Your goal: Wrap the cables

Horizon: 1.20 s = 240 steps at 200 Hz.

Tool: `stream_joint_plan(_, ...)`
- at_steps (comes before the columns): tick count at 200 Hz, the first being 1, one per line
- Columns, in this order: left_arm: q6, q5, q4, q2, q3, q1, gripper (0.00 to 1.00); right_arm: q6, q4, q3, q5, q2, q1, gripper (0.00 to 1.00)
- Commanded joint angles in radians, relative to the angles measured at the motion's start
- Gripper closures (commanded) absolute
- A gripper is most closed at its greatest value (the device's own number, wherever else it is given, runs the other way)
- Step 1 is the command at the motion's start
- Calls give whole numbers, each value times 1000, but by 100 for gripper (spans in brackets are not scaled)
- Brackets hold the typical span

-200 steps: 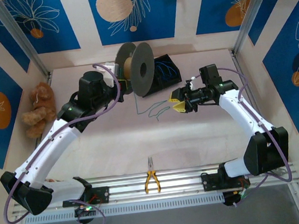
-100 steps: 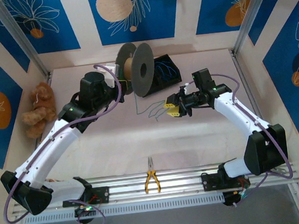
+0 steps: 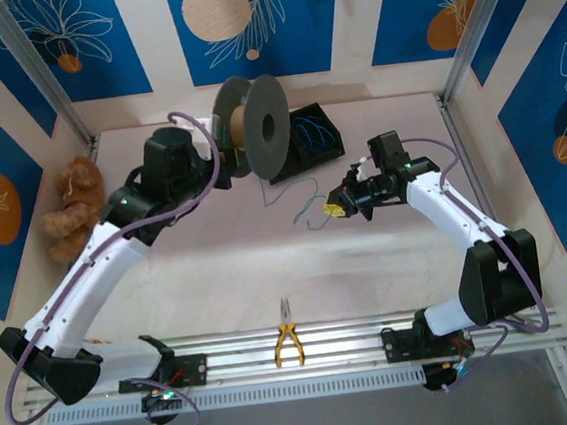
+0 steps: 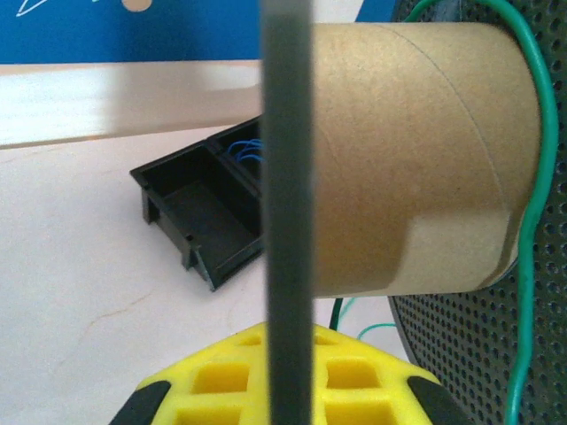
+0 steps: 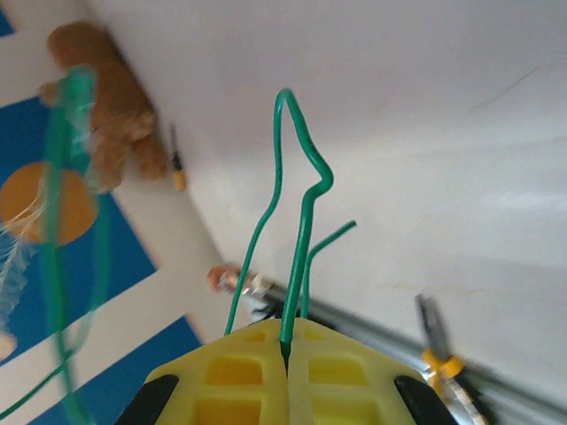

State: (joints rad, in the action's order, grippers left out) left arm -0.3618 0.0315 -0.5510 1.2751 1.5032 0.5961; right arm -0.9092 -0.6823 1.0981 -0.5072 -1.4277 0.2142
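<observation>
broad desk (image 3: 220, 279) with open room from centre to its 6 o'clock edge, spool (image 3: 265, 129) at the 12 o'clock far edge clamped by left end effector (image 4: 288, 372), right end effector (image 3: 335, 207) just 3 o'clock of centre clenched on green cable (image 5: 299, 248) trailing from spool

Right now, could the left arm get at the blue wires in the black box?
Probably not. The left gripper is shut on the spool flange, and the spool stands between it and the box holding the blue wires. It would have to let go first.
</observation>
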Motion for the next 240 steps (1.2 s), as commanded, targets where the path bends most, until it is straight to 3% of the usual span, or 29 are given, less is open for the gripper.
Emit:
stream_joint_plan(1,-83,-139,-23,10,153,-50,100,138,-100,10,189,-28,-66,100)
stream_joint_plan(46,-53,-301,-214,17,291,-144,100,192,-95,23,316,-85,-211,100)
stream_joint_plan(79,-25,-429,-310,10,346,-222,100,204,-88,82,387,-141,-262,100)
stream_joint_plan(151,45,-594,-395,-39,334,-347,100,247,-134,179,630,-194,-369,100)
stream_joint_plan(209,69,-805,-339,-39,181,-319,100,256,-157,289,623,-261,-498,100)
stream_joint_plan(240,191,-665,-381,-1,119,-129,100,268,-184,354,614,-281,-554,100)
